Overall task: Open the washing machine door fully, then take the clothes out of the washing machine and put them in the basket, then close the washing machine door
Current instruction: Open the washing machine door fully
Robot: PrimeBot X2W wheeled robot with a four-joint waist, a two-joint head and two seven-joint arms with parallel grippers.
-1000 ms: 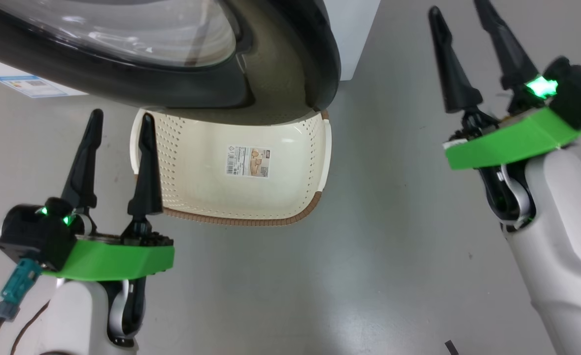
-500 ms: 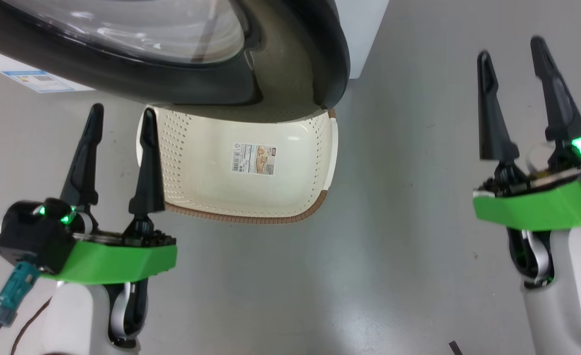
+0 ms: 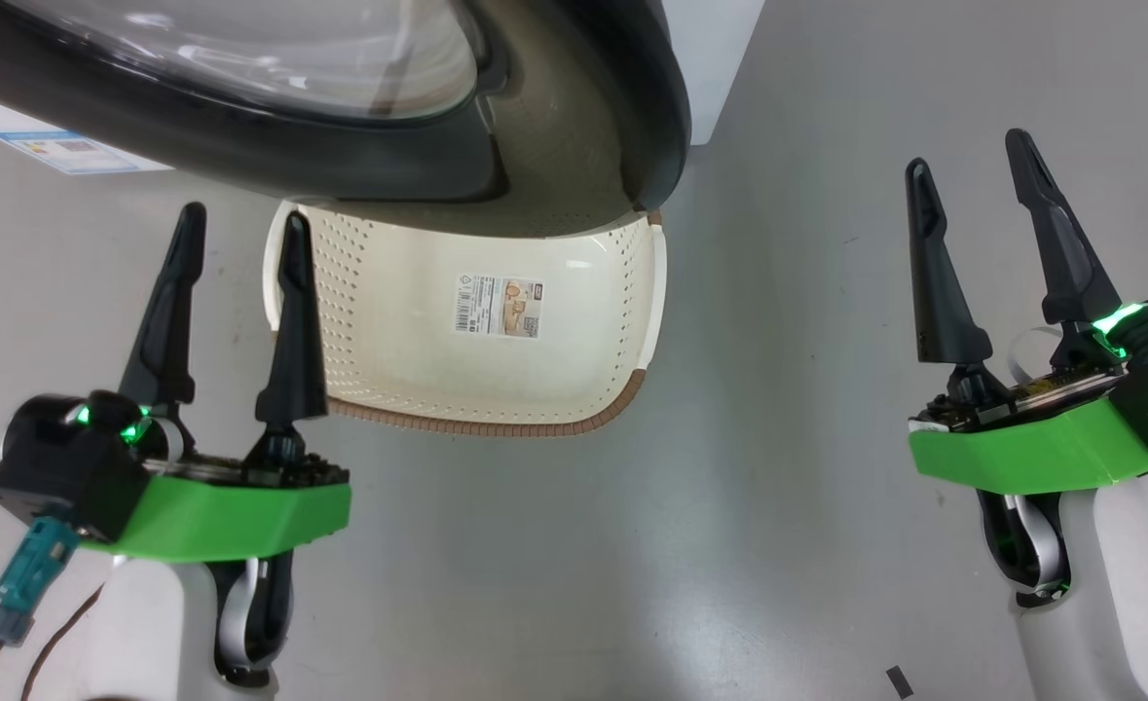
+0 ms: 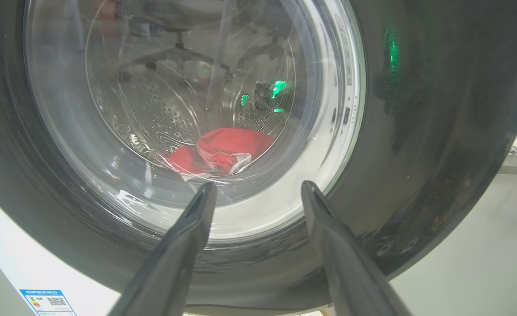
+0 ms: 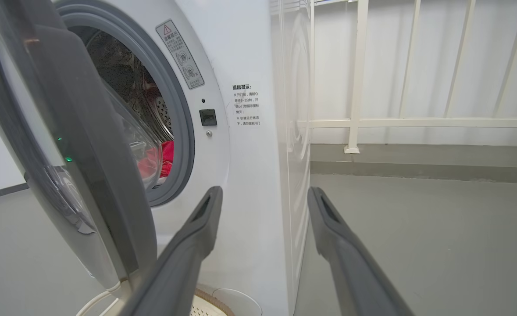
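Note:
The washing machine door (image 3: 340, 146), black-rimmed with a bulging glass window, hangs partly open over the far end of the basket (image 3: 593, 321). The cream basket with its brown rim holds only a paper label. Through the door glass (image 4: 197, 109) I see red clothes (image 4: 223, 149) low in the steel drum. From the right wrist, the door (image 5: 65, 153) stands ajar before the white washing machine (image 5: 249, 153), with red clothes (image 5: 164, 160) in the gap. My left gripper (image 3: 240, 226) is open just left of the basket, empty. My right gripper (image 3: 968, 156) is open and empty over bare floor, right of the door.
Grey floor (image 3: 778, 487) spreads between and around both arms. A white railing (image 5: 416, 123) and a low grey ledge run behind the machine's right side. A blue sticker (image 3: 57, 151) marks the machine's lower front. A small dark scrap (image 3: 898, 682) lies on the floor.
My right gripper has come down and back toward me, away from the door's edge. The left gripper, door and basket are as before.

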